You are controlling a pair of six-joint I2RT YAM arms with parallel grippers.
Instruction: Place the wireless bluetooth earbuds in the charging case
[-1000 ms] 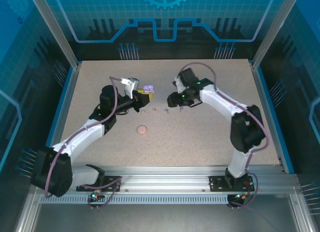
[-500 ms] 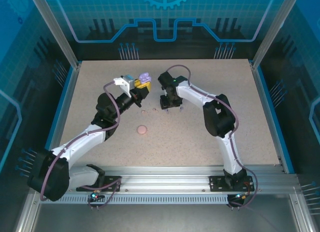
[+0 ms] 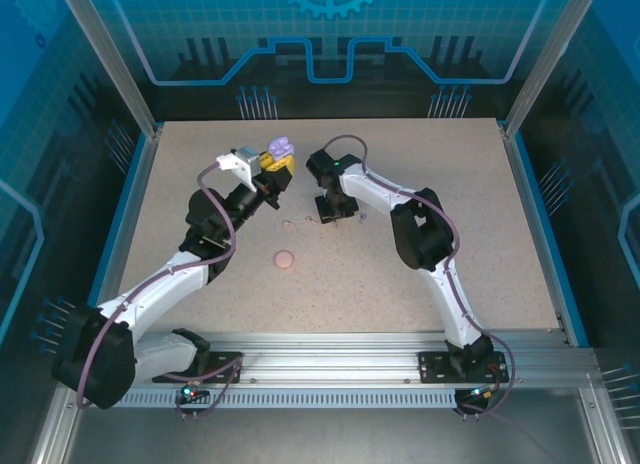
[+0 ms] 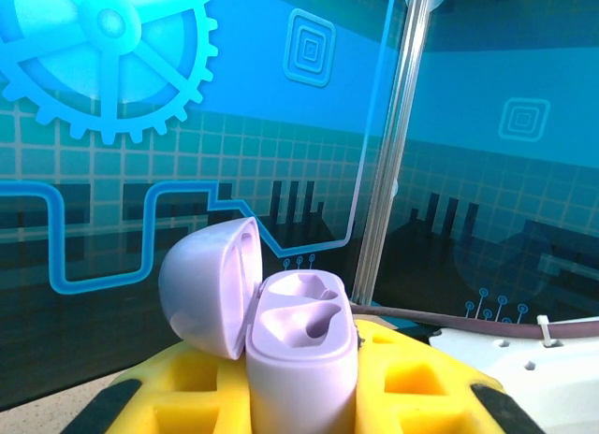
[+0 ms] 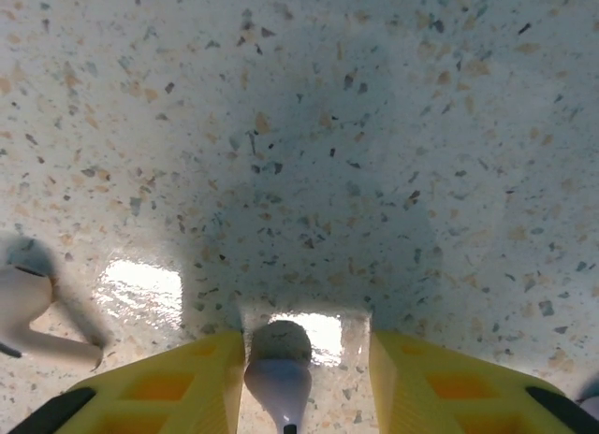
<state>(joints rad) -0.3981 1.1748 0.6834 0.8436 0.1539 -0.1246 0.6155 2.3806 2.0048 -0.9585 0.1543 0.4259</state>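
- The left arm stretches forward with its elbow bent and its wrist tipped upward, so the left gripper (image 3: pixel 277 162) is held raised.
- Its yellow fingers (image 4: pixel 416 392) are clamped on the lilac charging case (image 4: pixel 301 345), which stands upright between them with the lid hinged open to one side.
- The right arm reaches forward and folds inward at the elbow, with the right gripper (image 3: pixel 329 214) pointing straight down.
- Its jaws stand apart around a lilac earbud (image 5: pixel 278 370), which sits against one pad with a gap at the other.
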